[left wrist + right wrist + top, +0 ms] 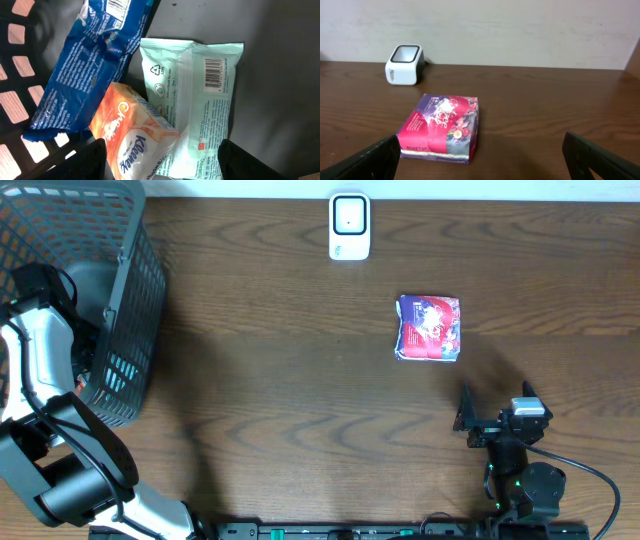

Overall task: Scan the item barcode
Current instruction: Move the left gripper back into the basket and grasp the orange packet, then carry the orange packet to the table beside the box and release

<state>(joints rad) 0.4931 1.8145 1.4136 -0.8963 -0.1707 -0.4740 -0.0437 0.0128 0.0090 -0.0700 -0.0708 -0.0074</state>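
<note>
Left wrist: left gripper in basket, fingers flank Kleenex pack and wipes, can't tell if gripping. Right gripper spread wide, empty; box on table, apart from scanner

A grey mesh basket stands at the table's left edge, with the left arm reaching in, its tip apparently hidden. A white scanner sits at the far edge. A purple-red packet lies near the right gripper, whose fingers stand apart.
</note>
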